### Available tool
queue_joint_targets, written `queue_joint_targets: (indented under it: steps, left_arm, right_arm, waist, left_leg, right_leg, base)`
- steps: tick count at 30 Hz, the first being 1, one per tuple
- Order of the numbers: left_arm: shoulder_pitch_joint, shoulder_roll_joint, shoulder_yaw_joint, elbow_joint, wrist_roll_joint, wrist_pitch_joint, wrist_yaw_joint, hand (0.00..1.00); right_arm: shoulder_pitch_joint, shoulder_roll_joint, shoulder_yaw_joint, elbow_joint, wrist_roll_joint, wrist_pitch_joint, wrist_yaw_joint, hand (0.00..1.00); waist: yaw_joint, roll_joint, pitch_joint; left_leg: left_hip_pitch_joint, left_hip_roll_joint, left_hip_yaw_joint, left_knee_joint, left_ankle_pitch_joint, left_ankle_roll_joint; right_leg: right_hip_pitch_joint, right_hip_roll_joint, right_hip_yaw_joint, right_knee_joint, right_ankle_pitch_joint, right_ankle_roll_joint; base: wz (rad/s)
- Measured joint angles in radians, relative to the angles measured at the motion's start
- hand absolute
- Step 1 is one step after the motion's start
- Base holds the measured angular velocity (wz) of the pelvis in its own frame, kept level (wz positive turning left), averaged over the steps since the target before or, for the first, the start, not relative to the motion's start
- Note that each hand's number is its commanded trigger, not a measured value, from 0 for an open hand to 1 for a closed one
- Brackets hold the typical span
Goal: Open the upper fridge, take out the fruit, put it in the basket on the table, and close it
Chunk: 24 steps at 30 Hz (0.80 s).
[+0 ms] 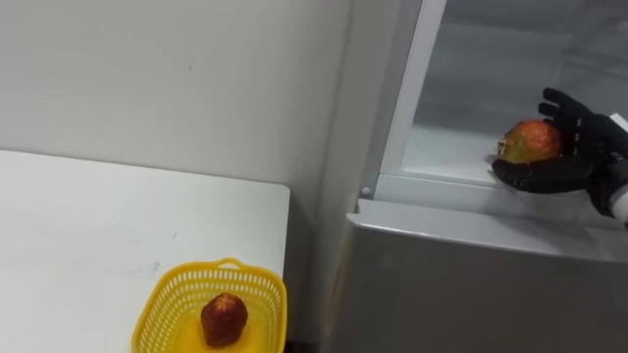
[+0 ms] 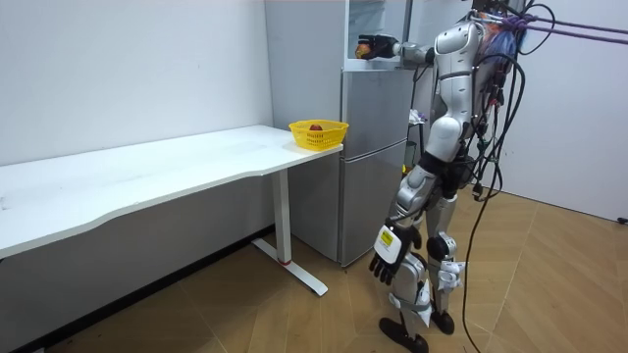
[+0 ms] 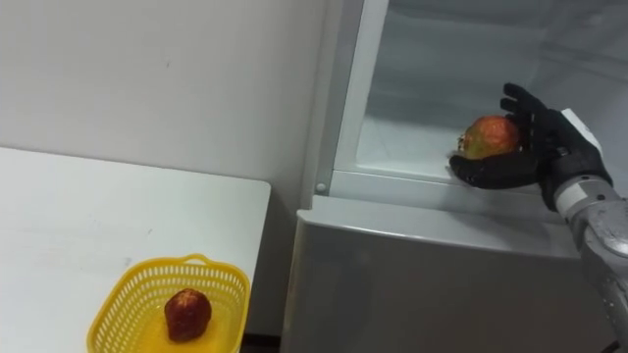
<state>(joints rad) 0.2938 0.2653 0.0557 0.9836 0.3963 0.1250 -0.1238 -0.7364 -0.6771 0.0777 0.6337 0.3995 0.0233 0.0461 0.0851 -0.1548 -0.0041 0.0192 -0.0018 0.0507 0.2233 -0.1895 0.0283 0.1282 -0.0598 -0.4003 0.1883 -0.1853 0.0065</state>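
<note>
Right hand (image 3: 549, 149) cups the red-yellow fruit (image 3: 488, 136) at the upper fridge (image 3: 412, 147) sill, but the fingers are still open and haven't gripped it yet.

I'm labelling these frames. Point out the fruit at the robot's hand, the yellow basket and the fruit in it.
fruit at the hand, right eye view, its red-orange front.
yellow basket (image 3: 157, 270), right eye view, its back rim.
basket fruit (image 3: 187, 313), right eye view, its middle.
</note>
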Motion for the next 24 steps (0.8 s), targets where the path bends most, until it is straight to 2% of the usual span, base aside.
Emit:
queue_joint_targets:
  steps: [1, 9, 24]
  left_arm:
    - [0.000, 0.000, 0.000, 0.000, 0.000, 0.000, -0.001, 0.00]
    - [-0.007, 0.000, -0.003, 0.015, -0.001, 0.000, -0.003, 0.00]
    - [-0.025, 0.000, -0.005, 0.018, -0.011, -0.001, 0.008, 0.00]
  right_arm:
    - [-0.001, 0.000, 0.000, 0.000, 0.000, 0.000, 0.000, 1.00]
    - [-0.031, 0.000, 0.035, 0.001, 0.001, 0.000, 0.010, 1.00]
    - [-0.050, 0.000, 0.036, 0.012, 0.001, 0.000, 0.040, 1.00]
  waist:
    - [0.001, 0.000, -0.0002]
    - [0.000, 0.000, -0.0004]
    - [-0.002, -0.001, 0.0003]
  left_leg:
    - [-0.001, 0.000, 0.000, 0.000, 0.000, 0.000]
    - [-0.009, -0.002, -0.008, 0.006, 0.000, 0.000]
    - [-0.026, -0.005, -0.015, 0.015, 0.000, 0.001]
  right_leg:
    - [-0.001, 0.000, 0.000, 0.000, 0.000, 0.000]
    - [-0.004, -0.001, -0.007, 0.000, 0.000, 0.000]
    - [-0.014, -0.010, -0.018, 0.001, 0.000, 0.000]
  base:
    - [0.00]
    - [0.03]
    - [0.02]
